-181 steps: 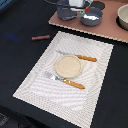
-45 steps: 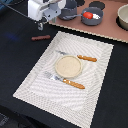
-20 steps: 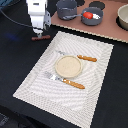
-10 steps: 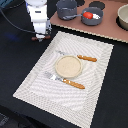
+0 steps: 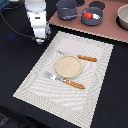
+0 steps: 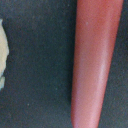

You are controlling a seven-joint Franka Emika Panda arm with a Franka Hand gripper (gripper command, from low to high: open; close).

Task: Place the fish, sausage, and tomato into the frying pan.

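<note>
The sausage fills the wrist view as a thick reddish-brown rod lying on the black table, very close below the camera. In the exterior view it is hidden under my gripper, which is lowered to the table just off the placemat's far left corner. The fingers look spread apart on either side, so the gripper appears open. The frying pan stands at the back on a brown board. The tomato and a white piece, the fish, lie inside it.
A grey pot stands to the exterior view's left of the pan, and a beige bowl to its right. The striped placemat holds a tan plate and two pieces of orange-handled cutlery. One of my fingers shows in the wrist view.
My gripper has lowered slightly at the sausage's spot over the last second. Nothing else has moved.
</note>
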